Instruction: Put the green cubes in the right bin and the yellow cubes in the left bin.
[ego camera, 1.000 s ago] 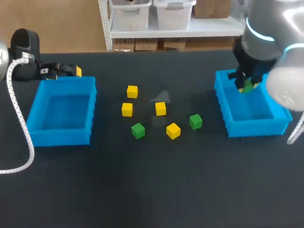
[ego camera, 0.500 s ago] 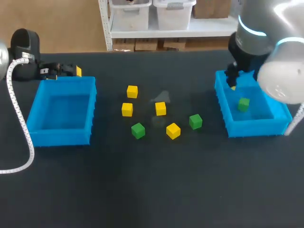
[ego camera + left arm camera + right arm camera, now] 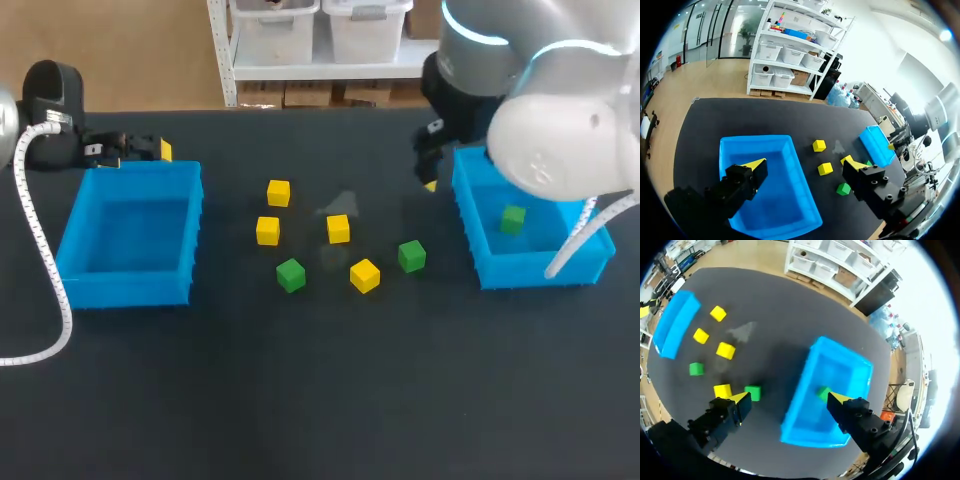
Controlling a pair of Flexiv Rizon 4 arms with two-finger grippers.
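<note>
My right gripper hangs wide open and empty above the right bin, over its wall on the cubes' side. One green cube lies inside that bin. Two more green cubes and four yellow cubes sit on the table between the bins. My left gripper, fingers spread and empty, is at the left bin, by its far edge.
</note>
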